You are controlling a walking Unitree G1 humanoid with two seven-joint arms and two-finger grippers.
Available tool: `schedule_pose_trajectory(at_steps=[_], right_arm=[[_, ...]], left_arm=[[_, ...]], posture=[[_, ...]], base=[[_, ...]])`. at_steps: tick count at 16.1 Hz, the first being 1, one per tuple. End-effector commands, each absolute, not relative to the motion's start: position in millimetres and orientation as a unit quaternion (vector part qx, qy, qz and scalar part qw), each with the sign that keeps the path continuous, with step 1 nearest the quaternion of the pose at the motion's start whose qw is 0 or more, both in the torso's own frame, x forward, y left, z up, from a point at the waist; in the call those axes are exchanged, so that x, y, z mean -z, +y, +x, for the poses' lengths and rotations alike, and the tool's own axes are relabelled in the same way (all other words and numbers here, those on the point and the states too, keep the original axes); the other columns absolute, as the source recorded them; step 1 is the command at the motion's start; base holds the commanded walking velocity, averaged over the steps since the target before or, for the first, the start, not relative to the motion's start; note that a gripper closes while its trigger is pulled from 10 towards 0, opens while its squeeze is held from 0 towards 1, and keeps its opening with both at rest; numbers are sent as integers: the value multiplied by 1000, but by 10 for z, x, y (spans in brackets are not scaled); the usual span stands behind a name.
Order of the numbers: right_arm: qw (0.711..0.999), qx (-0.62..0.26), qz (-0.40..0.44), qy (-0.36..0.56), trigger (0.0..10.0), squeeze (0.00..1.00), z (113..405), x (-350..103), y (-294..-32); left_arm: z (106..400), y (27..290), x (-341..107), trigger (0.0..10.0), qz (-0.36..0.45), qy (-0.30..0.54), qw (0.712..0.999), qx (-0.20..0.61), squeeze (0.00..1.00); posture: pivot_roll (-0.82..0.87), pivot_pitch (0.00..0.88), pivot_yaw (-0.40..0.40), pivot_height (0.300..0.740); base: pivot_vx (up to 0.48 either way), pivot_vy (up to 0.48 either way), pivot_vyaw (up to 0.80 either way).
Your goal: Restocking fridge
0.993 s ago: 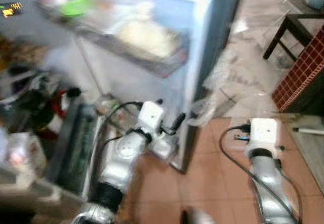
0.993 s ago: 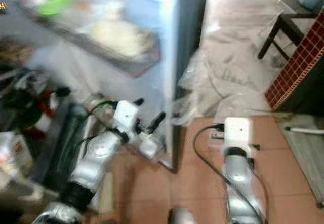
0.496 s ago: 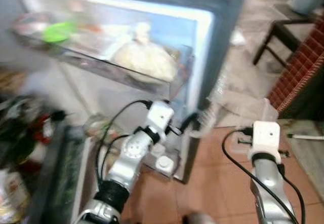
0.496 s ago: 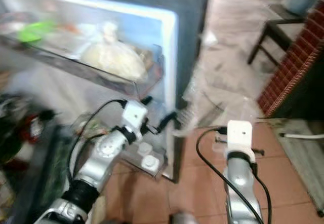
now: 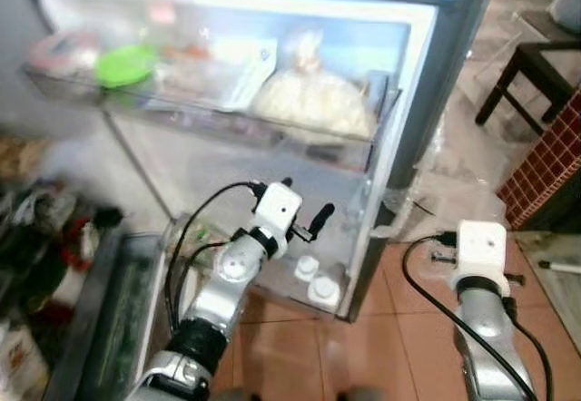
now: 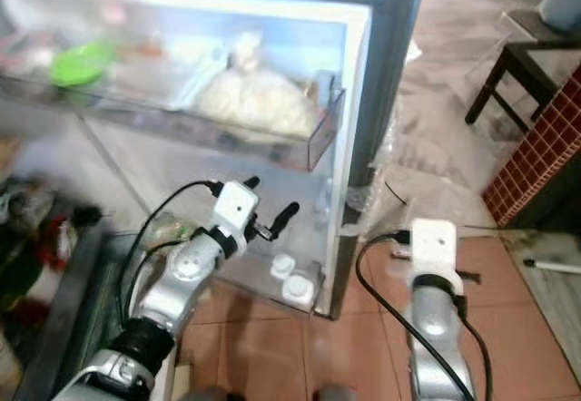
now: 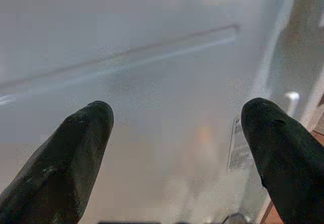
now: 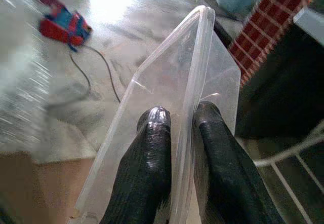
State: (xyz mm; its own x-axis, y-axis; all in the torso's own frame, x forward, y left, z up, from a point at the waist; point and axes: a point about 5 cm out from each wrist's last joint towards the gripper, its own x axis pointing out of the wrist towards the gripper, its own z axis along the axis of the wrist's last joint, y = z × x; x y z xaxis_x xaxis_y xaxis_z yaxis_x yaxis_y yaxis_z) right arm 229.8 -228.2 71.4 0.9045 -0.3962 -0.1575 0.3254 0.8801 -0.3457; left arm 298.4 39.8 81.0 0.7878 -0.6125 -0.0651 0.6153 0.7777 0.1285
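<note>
The fridge door [image 5: 399, 147] stands open before me. Its clear upper shelf [image 5: 227, 120] carries a white knotted bag [image 5: 313, 102] and a green-lidded tub [image 5: 124, 63]. White-capped bottles [image 5: 313, 281] sit in the lower door shelf. My left gripper [image 5: 306, 200] is open and empty, raised close to the door's inner face just above those bottles; the left wrist view has its fingertips [image 7: 76, 148] spread wide before the frosted panel. My right gripper [image 8: 178, 113] is shut on the edge of a clear plastic container [image 8: 167, 77], held low to the right of the door.
Crumpled plastic sheeting [image 5: 454, 179] lies on the floor beyond the door. A dark wooden table [image 5: 517, 61] and a red tiled wall [image 5: 549, 156] stand at the right. Clutter [image 5: 45, 238] and a dark tray [image 5: 118, 310] crowd the left. A red and blue object [image 8: 63, 24] lies on the floor.
The camera has swung and steadied, so the door fills more of the picture. My left gripper has moved sideways at about the same height, near the lower door shelf. The right arm keeps its hold.
</note>
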Motion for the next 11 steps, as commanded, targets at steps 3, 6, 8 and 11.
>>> schedule_pose_trajectory(at_steps=[3, 6, 8, 11], right_arm=[[969, 159, -142, 122, 10000, 0, 2239, -694, -2292], [970, 150, -147, 120, 10000, 0, 2218, -714, -2318], [970, 148, -147, 121, 10000, 0, 2203, -720, -2335], [979, 106, -137, 104, 10000, 0, 2214, -762, -2237]], left_arm=[[3099, 289, -882, 10000, 107, 4, 942, 318, 0], [3212, 298, -924, 10000, 127, 4, 948, 292, 0], [3276, 334, -919, 10000, 132, 10, 954, 270, 0], [3322, 359, -917, 10000, 133, 15, 958, 252, 0]], posture=[[-36, 38, 44, 740], [-46, 39, 45, 740], [-48, 40, 45, 740], [-50, 40, 46, 740]], base=[[80, 0, 0], [0, 0, 0], [0, 0, 0], [0, 0, 0]])
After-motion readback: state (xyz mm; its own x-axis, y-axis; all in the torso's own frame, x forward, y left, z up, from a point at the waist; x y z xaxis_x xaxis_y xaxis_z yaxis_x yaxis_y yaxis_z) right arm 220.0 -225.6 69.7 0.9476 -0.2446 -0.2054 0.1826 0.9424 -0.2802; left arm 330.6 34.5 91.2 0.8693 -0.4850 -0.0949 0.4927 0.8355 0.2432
